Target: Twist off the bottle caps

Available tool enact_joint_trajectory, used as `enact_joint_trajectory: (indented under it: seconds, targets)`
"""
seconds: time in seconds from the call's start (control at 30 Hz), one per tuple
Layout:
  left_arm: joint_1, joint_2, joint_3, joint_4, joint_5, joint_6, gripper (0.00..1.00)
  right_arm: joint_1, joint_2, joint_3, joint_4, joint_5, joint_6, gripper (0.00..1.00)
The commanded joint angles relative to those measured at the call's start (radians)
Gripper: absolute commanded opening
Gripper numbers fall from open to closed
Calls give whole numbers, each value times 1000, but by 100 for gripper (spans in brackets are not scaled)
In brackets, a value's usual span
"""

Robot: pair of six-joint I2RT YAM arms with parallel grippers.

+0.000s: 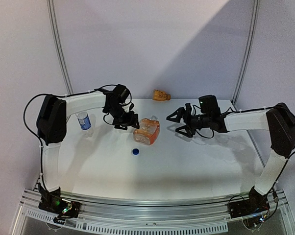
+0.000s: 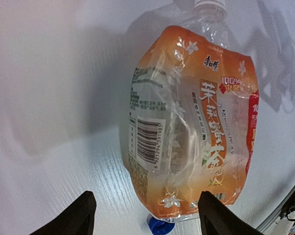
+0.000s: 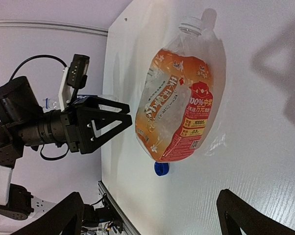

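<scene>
Left fingers and right fingers spread, empty; crumpled orange bottle wears white cap.

The left arm and right arm have smooth white links between bulky black joint housings. Thin black cables loop along them. The left tool and right tool are matt black with open triangular fingers; a green light glows at the left base

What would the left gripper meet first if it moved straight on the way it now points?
Most likely the orange bottle: the left wrist view shows it dead ahead of the open left gripper, nothing in between, though the gap is hard to judge.
</scene>
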Motion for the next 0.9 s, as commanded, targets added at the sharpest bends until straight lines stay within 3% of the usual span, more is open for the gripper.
enact_joint_trajectory:
  seconds: [0.0,0.3,0.6,0.87]
  targets:
    - [0,28,52,19,16,32,74,-2,82,67,25,-22,38,96]
    - [4,92,104,-2,-1,51,68,-3,213,160,15,-33,30,95]
    - [23,159,151,-12,14,59,52,1,319,236,6,-56,24,92]
    - [26,164,136,-24,19,81,49,24,421,350,-21,-74,17,91]
